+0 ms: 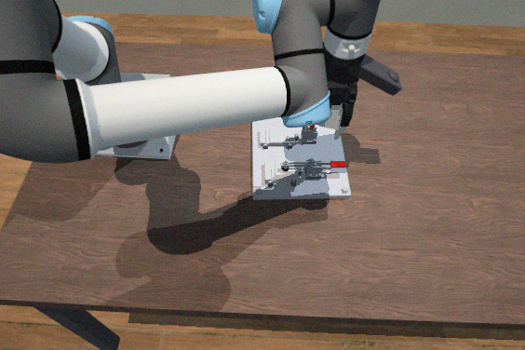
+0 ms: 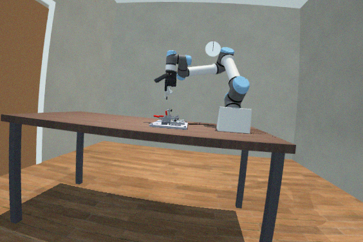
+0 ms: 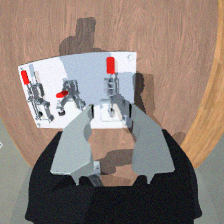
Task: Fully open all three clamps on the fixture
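The white fixture plate [image 1: 342, 185] [image 2: 154, 125] [image 3: 127, 61] lies on the wooden table. In the wrist view it carries three toggle clamps. The left clamp [image 3: 35, 95] and the right clamp [image 3: 111, 82] have red handles lying flat. The middle clamp [image 3: 67, 95] [image 1: 308, 134] has its red handle raised. In the top view the front clamp [image 1: 316, 168] lies flat with its red handle pointing right, and the far clamp is hidden behind the arm. My gripper [image 1: 339, 129] [image 2: 166, 96] [image 3: 111, 104] hangs well above the plate's far right side, fingers partly apart, with nothing between them.
The arm's white forearm [image 1: 186, 100] reaches across the table from the left. The robot's base box [image 2: 233, 120] [image 1: 155, 148] stands on the table beside the fixture. The table's front edge [image 1: 279, 320] runs along the bottom.
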Tool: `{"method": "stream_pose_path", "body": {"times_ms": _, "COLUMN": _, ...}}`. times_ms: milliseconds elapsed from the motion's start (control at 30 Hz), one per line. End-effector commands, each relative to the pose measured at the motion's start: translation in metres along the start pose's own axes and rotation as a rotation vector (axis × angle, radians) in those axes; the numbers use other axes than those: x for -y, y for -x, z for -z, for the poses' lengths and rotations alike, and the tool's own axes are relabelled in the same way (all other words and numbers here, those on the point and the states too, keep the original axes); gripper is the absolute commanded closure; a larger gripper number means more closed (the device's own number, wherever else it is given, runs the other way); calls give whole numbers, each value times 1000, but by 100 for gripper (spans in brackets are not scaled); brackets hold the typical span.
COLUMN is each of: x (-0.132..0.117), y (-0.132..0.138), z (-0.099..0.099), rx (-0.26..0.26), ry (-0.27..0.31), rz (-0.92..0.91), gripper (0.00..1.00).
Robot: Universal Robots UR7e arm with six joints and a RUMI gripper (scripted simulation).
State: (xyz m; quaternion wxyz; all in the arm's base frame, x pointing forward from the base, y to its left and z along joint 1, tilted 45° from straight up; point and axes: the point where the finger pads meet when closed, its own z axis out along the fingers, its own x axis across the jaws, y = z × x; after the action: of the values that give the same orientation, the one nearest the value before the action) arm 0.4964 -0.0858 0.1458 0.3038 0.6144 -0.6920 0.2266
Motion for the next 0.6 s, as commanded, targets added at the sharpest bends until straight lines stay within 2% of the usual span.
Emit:
{"method": "stream_pose_path", "body": {"times_ms": 0, "x": 0, "y": 0, "z": -16, "rx": 0, "ry": -2, "rz": 0, "gripper": 72}}
{"method": "stream_pose_path", "body": {"times_ms": 233, "x": 0, "y": 0, "z": -39, "rx": 0, "ry": -2, "rz": 0, "gripper": 72}}
{"method": "stream_pose_path", "body": {"times_ms": 567, "x": 1, "y": 0, "z": -41, "rx": 0, "ry": -2, "rz": 0, "gripper": 72}}
